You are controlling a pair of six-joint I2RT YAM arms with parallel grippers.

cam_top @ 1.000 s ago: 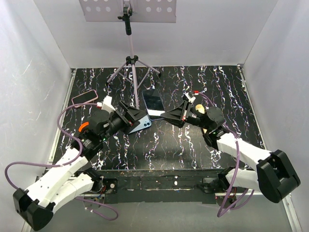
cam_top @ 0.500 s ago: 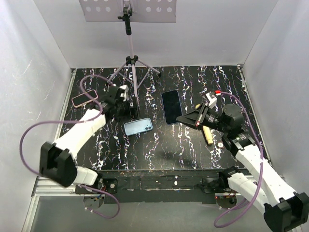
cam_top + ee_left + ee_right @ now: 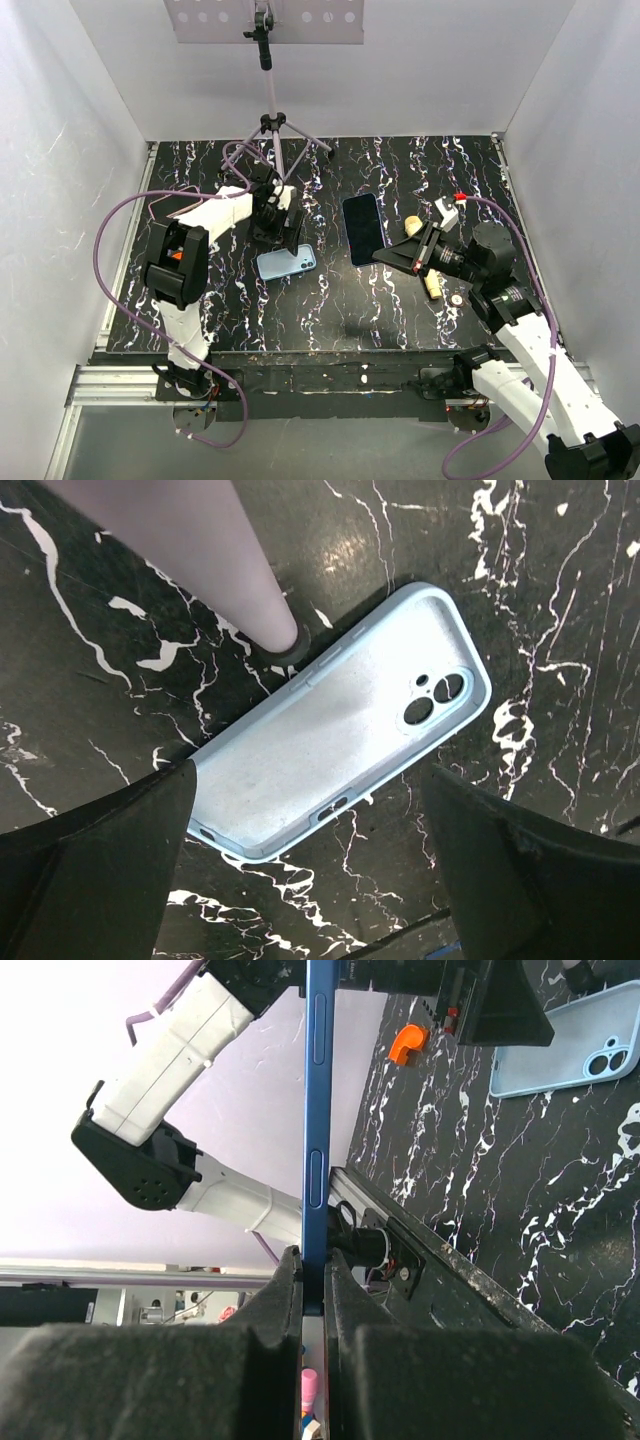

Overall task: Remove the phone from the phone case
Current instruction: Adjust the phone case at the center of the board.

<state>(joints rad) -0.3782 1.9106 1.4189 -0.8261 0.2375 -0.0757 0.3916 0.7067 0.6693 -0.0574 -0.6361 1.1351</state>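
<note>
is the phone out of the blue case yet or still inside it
Out. The blue case lies empty on the table, while the right end effector pinches the phone by its edge, apart from it.

Black white-veined table (image 3: 400, 170). Tripod (image 3: 272, 125) stands at rear. Light blue case (image 3: 286, 263) lies flat, cavity up, long edge just beside tripod's front foot. Yellowish stick (image 3: 432, 285) and small disc (image 3: 455, 298) lie well right of tripod.

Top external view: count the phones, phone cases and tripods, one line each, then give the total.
Phones: 2 in view, the dark phone, clamped edge-on in the right gripper, and a pink-edged one at the left.
Phone cases: 1, the light blue case, lying empty.
Tripods: 1, the tripod at the back.
Total: 4.
</note>
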